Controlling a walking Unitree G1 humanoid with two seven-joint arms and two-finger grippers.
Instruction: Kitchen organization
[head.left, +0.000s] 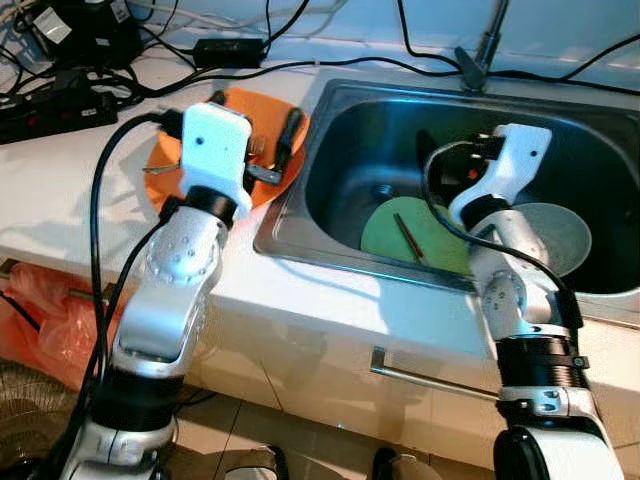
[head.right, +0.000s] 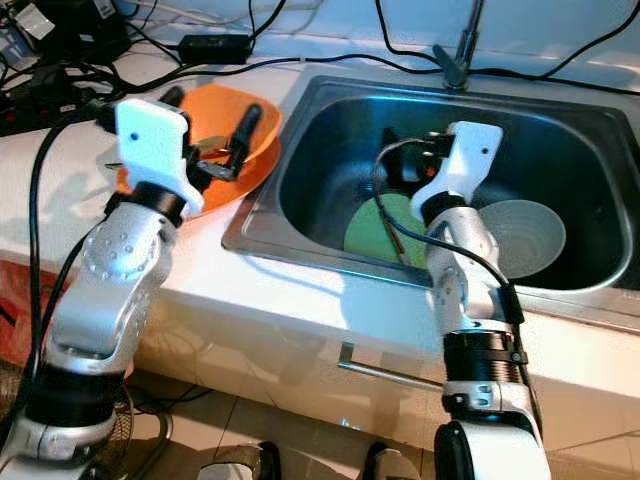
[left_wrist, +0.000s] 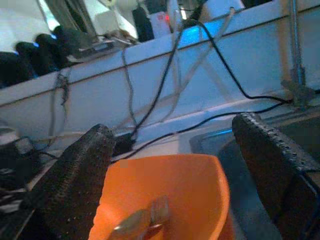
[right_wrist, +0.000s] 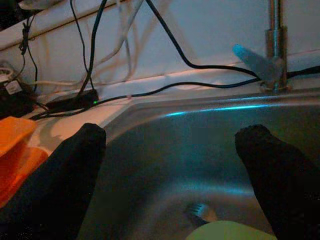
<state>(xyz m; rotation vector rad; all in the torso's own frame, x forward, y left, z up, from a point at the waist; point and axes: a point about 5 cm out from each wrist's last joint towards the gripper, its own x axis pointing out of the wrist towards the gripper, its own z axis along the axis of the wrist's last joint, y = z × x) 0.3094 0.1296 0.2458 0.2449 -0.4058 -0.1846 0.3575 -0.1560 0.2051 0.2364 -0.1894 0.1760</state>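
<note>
An orange bowl on an orange plate (head.right: 255, 150) stands on the white counter left of the sink and holds metal cutlery (left_wrist: 145, 217). My left gripper (left_wrist: 172, 130) hovers open just above it, fingers apart with nothing between them. The steel sink (head.left: 330, 150) holds a green plate (head.left: 400, 235) with a thin brown stick (head.left: 408, 238) on it, and beside that a grey bowl (head.left: 555, 235). Above the basin, over the green plate's back edge, my right gripper (right_wrist: 172, 132) is open and empty. A fork (right_wrist: 202, 212) lies on the sink floor by the green plate.
The faucet (head.left: 480, 55) stands behind the sink. Power strips and black cables (head.left: 60, 100) crowd the counter's back left. An orange plastic bag (head.left: 40, 320) hangs below the counter at left. A metal drawer handle (head.left: 430, 380) juts out under the sink.
</note>
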